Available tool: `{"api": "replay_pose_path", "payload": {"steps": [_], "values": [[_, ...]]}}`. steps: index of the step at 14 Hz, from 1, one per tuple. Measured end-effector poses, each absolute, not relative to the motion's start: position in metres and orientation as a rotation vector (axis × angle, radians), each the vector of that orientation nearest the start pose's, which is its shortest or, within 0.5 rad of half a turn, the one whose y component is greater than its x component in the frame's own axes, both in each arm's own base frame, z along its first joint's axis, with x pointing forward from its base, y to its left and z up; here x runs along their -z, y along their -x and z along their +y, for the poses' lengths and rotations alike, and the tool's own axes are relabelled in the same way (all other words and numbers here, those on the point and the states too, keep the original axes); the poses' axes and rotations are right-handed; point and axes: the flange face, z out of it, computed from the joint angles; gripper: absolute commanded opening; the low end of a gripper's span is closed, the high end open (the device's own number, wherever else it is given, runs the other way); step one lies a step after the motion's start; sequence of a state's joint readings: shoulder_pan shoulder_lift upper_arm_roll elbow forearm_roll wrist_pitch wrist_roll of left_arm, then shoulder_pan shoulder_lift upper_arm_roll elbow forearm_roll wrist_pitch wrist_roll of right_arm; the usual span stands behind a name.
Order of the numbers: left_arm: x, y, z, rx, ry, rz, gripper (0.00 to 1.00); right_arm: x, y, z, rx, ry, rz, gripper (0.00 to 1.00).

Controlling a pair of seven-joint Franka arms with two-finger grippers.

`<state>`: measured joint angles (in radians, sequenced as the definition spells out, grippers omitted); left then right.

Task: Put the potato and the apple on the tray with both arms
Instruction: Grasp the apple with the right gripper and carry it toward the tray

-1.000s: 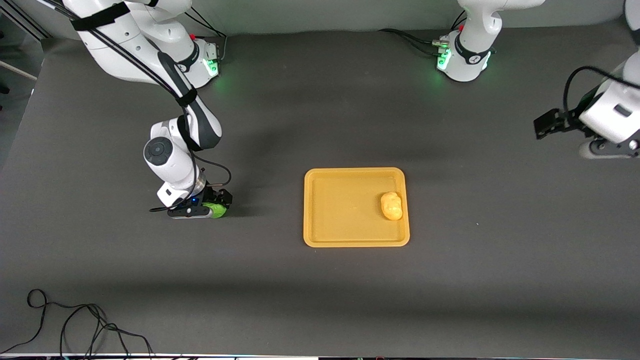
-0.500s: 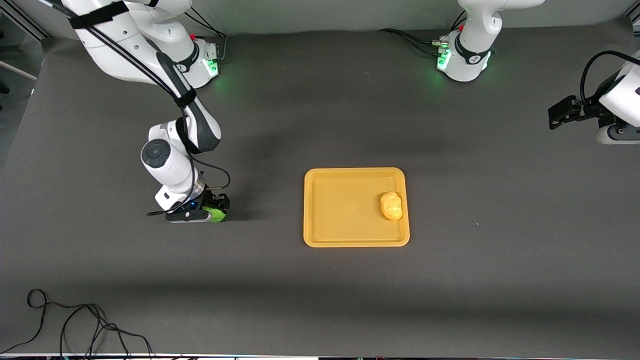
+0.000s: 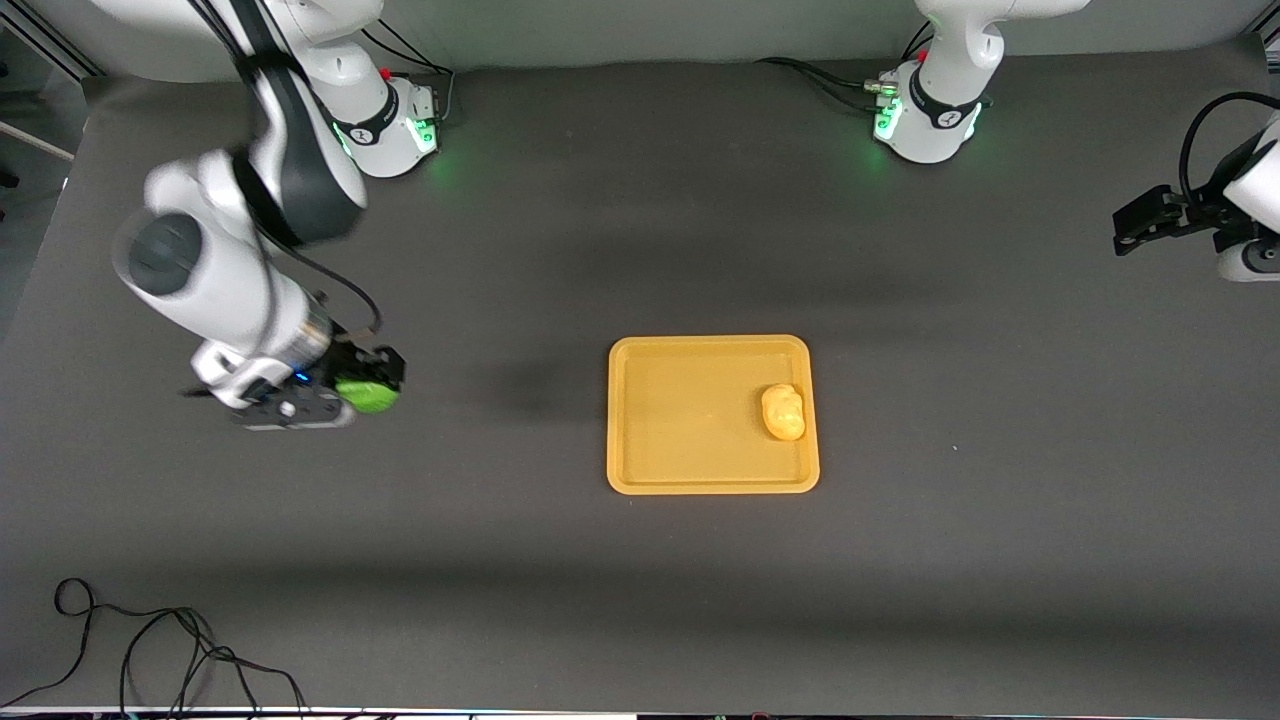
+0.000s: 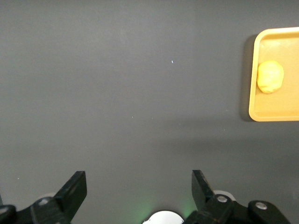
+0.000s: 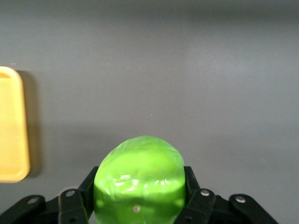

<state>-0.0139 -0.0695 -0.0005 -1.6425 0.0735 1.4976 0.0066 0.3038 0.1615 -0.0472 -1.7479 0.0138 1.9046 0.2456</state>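
My right gripper is shut on the green apple and holds it up over the bare table toward the right arm's end; the apple shows at the bottom middle of the right wrist view. The orange-yellow tray lies mid-table, and its edge shows in the right wrist view. The yellow potato lies in the tray at the side toward the left arm's end. It also shows in the left wrist view on the tray. My left gripper is open and empty, high over the left arm's end of the table.
A black cable lies coiled on the table near the front camera at the right arm's end. The two arm bases glow green along the table's edge farthest from the front camera.
My right gripper has lifted the apple off the table and carried it up, a little away from the tray. My left arm has drawn back toward its end of the table.
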Motion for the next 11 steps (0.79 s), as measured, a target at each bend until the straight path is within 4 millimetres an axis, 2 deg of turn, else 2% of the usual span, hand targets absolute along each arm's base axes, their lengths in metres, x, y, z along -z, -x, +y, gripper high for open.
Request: {"api": "replay_pose_path", "payload": {"steps": [2, 4, 6, 9, 11], "values": [[-0.625, -0.527, 0.005, -0.075, 3.068, 0.018, 1.0, -0.519, -0.589, 0.18, 0.015, 3.131, 0.003, 0.47], [-0.627, -0.528, 0.004, -0.054, 3.068, 0.021, 1.0, -0.531, -0.585, 0.234, 0.037, 3.124, 0.047, 0.47], [-0.628, -0.528, 0.004, -0.051, 3.073, 0.02, 1.0, -0.521, -0.577, 0.306, 0.041, 3.119, 0.104, 0.47], [-0.629, -0.529, 0.004, -0.027, 3.081, 0.02, 1.0, -0.493, -0.563, 0.413, 0.044, 3.11, 0.222, 0.47], [-0.63, -0.531, 0.005, 0.0, 3.092, 0.014, 1.0, -0.477, -0.551, 0.471, 0.045, 3.106, 0.267, 0.47]]}}
